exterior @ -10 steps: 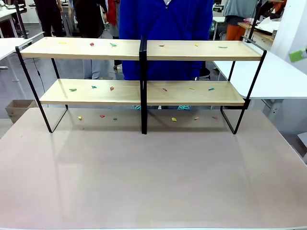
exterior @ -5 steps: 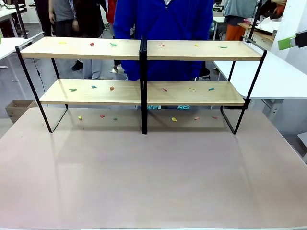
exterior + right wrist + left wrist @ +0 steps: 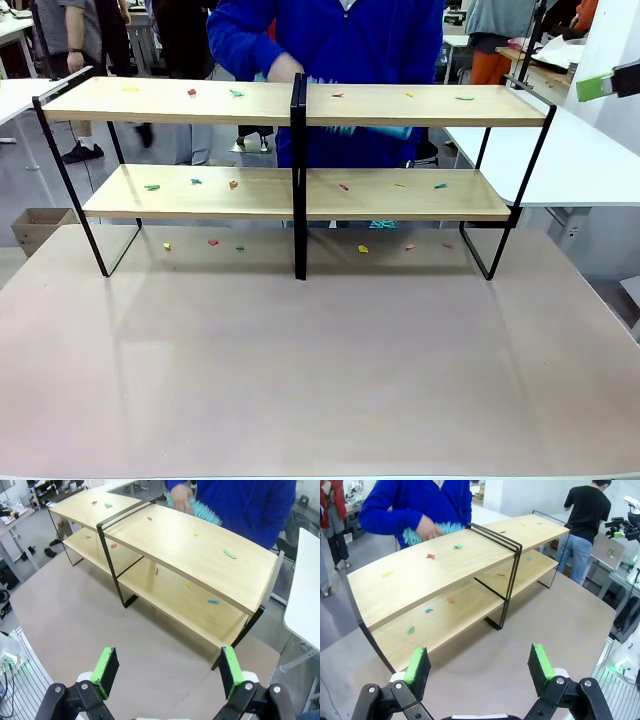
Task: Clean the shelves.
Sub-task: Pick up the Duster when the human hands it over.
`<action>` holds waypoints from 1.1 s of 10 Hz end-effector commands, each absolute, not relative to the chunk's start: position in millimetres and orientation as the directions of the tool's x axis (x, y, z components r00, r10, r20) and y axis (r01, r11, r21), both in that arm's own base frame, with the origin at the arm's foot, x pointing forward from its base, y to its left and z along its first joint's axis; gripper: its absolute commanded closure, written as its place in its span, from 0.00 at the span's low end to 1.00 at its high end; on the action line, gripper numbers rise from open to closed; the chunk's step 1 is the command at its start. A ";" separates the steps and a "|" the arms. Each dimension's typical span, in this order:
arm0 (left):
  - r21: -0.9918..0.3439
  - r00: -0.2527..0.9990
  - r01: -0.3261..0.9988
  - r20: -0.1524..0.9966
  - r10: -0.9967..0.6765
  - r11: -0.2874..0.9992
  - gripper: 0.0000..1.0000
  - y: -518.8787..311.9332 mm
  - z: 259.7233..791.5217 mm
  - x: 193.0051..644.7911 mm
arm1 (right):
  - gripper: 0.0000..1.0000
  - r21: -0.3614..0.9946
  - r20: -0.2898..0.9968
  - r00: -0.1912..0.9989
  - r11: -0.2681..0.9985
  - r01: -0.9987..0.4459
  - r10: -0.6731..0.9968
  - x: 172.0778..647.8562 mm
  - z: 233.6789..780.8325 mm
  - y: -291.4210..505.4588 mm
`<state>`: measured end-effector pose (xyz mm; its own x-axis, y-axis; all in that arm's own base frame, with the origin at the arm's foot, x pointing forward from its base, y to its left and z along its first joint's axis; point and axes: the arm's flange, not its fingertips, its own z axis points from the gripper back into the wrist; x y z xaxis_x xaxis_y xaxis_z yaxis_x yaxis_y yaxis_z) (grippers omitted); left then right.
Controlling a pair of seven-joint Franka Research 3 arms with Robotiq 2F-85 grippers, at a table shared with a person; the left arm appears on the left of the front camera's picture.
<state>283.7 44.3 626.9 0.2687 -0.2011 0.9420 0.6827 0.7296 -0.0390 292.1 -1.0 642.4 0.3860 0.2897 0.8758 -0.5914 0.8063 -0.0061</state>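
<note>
The left gripper and right gripper are hanging spread wide, gripping nothing. The shelves are lying ahead and below them, long boards running crosswise (coloured scraps dotting both tiers). Nearer, the person's hand is holding a teal duster at the top board's far edge.

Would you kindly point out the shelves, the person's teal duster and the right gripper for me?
shelves (image 3: pixel 160 105): front view, bare wood of the top board.
teal duster (image 3: pixel 206 512): right wrist view, its fluffy head.
right gripper (image 3: pixel 167 662): right wrist view, midway between its fingertips.

coloured scraps on the shelves
</note>
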 end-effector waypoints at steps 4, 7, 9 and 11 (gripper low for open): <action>-0.022 0.308 0.642 0.923 -0.231 0.766 0.00 33.8 576.5 263.3 | 0.00 0.019 0.878 0.416 0.852 -0.524 0.236 300.4 633.4 -1.3; -0.040 0.274 0.683 0.940 -0.204 0.730 0.00 46.4 623.6 285.5 | 0.00 0.004 0.876 0.390 0.804 -0.595 0.285 293.9 640.7 -2.1; -0.040 0.274 0.683 0.940 -0.204 0.730 0.00 46.4 623.6 285.5 | 0.00 0.004 0.876 0.390 0.804 -0.595 0.285 293.9 640.7 -2.1; -0.040 0.274 0.683 0.940 -0.204 0.730 0.00 46.4 623.6 285.5 | 0.00 0.004 0.876 0.390 0.804 -0.595 0.285 293.9 640.7 -2.1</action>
